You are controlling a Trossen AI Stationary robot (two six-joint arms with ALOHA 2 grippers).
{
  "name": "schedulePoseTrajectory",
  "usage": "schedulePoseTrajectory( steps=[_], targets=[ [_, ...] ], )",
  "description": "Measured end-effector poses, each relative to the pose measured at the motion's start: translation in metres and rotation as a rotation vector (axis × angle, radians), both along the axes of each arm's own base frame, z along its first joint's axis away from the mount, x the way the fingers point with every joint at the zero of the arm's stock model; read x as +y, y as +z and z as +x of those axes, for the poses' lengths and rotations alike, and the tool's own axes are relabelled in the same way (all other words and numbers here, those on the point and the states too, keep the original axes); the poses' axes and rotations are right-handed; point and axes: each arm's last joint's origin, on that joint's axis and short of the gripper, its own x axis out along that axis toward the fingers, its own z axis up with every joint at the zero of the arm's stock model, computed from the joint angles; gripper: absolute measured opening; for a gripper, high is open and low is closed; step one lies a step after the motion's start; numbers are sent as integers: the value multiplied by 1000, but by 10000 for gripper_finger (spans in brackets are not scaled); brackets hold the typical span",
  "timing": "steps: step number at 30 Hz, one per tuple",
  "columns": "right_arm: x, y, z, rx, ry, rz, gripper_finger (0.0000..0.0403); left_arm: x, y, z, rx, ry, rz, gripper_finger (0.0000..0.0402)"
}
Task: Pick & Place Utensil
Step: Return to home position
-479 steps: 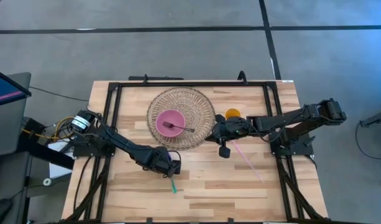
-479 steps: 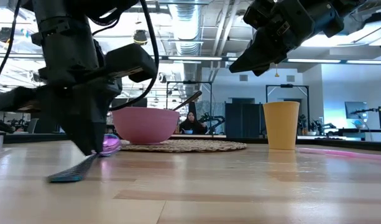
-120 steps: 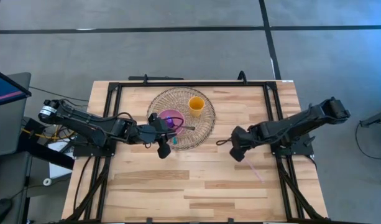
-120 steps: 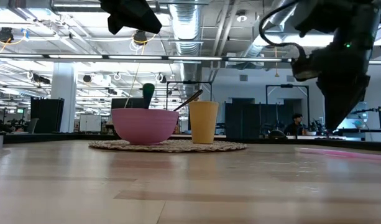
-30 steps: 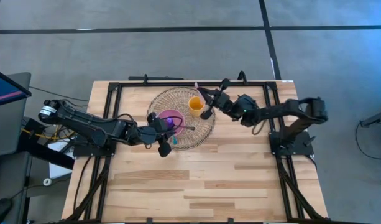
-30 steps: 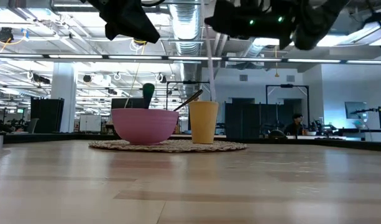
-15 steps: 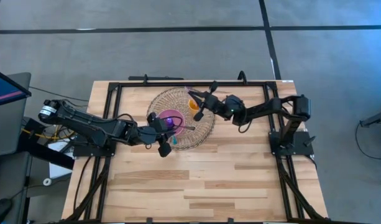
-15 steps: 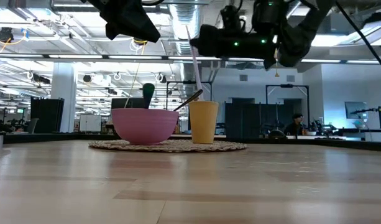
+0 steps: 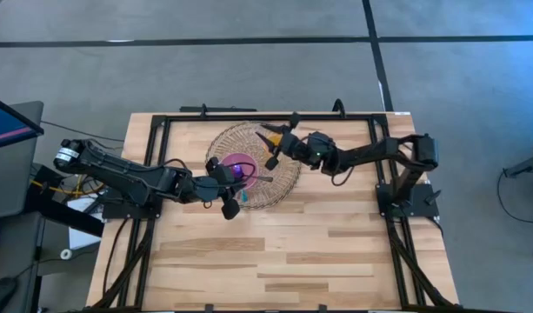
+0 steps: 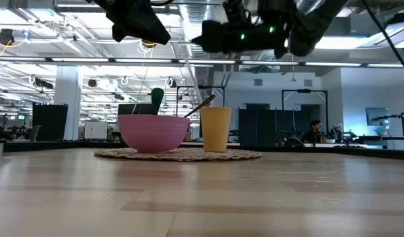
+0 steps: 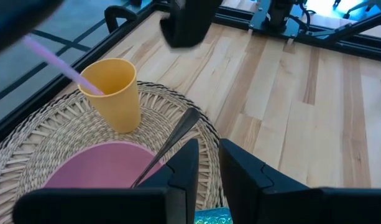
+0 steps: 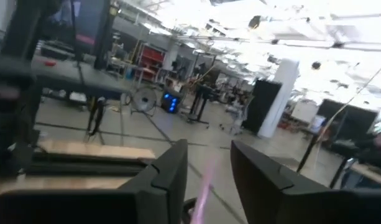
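Note:
A pink bowl (image 10: 153,131) and a yellow cup (image 10: 215,129) stand on a round woven mat (image 9: 236,135). A metal utensil (image 11: 178,134) lies in the bowl, its handle leaning on the rim. A pink straw (image 11: 59,62) stands slanted in the cup (image 11: 115,93). My right gripper (image 9: 273,146) hovers open above the cup, and the straw (image 12: 206,180) shows between its fingers. My left gripper (image 9: 224,189) hangs over the bowl's near right side, slightly open above a teal-handled utensil (image 9: 230,209). My left gripper holds nothing; the teal-handled utensil (image 11: 209,218) is below its two fingers, as its own wrist view shows it. The utensil rests in the bowl; no part of it is gripped. My right gripper has the straw between its fingers; whether they touch it, I cannot tell.
A black frame (image 9: 266,116) runs around the wooden tabletop. The near half of the table (image 9: 283,261) is bare wood. Both arms reach over the mat from opposite sides, their grippers a short way apart.
My right gripper has gone mostly toward the table's far edge with the pink straw, from beside the cup to right over it. The straw, which lay on the table off to the right in the low view, no longer shows there.

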Motion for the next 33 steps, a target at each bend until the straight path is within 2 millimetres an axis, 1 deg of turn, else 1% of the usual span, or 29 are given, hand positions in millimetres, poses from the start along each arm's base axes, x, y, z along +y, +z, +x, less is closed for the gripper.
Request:
schedulePoseTrajectory(
  steps=[3, 6, 9, 15, 19, 23, 26, 29, 31, 33],
  targets=[
    [14, 21, -8, 22, -28, -53, 131, 0, 0, 0, -2, 0, -1, 65],
    [32, 43, -22, 102, 1, -133, 145, 0, 0, 0, -3, 0, -1, 65],
    [54, 63, -42, 186, 63, -154, 155, 0, 1, 0, -7, 0, -2, 65],
    [88, 85, -88, 349, 199, -163, 157, 0, 2, -1, -8, -11, 18, 65],
    [102, 99, -120, 353, 274, -66, 147, 1, 11, -8, -55, -19, 14, 65],
    [105, 111, -153, 331, 302, 36, 132, 1, 26, -26, -111, -60, 51, 65],
    [102, 115, -179, 346, 301, 128, 120, 2, 41, -46, -178, -95, 63, 65],
    [99, 107, -198, 362, 302, 214, 111, 2, 51, -66, -228, -149, 106, 65],
    [98, 96, -208, 350, 311, 228, 107, 3, 52, -79, -256, -168, 125, 65],
    [97, 84, -216, 329, 320, 231, 106, 5, 44, -90, -266, -184, 133, 65]
  ],
)
